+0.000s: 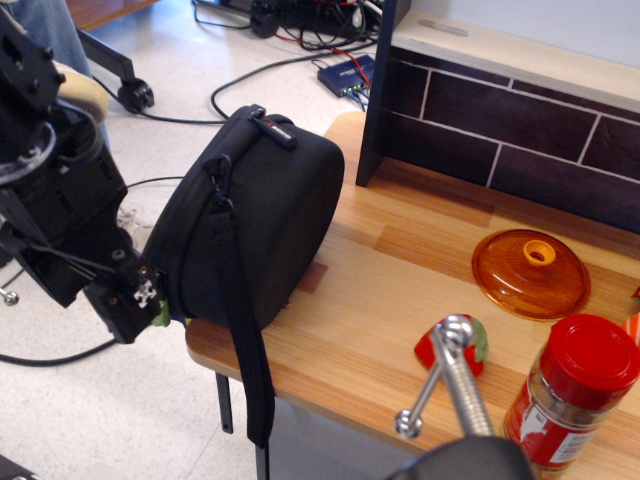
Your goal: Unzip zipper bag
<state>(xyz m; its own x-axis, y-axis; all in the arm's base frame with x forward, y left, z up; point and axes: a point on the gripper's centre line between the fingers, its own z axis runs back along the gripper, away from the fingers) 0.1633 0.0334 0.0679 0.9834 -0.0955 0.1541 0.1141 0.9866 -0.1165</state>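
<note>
The zipper bag (265, 205) is a large rounded black fabric case standing on its side at the left end of the wooden table (400, 260). Its long black strap (247, 370) hangs down over the table's front edge. Its top handle (272, 125) faces up and back. My black gripper (140, 297) is low at the bag's bottom left corner, right at the small green tab (162, 317), which it partly covers. The fingertips touch or nearly touch the bag's zipper edge. I cannot tell whether the jaws are closed on anything.
An orange lid (530, 272), a red toy (455, 345) and a red-capped jar (575, 392) sit on the table's right side. A metal handle (450, 375) stands in the foreground. A dark tiled shelf (500, 110) backs the table. Cables (250, 75) cross the floor.
</note>
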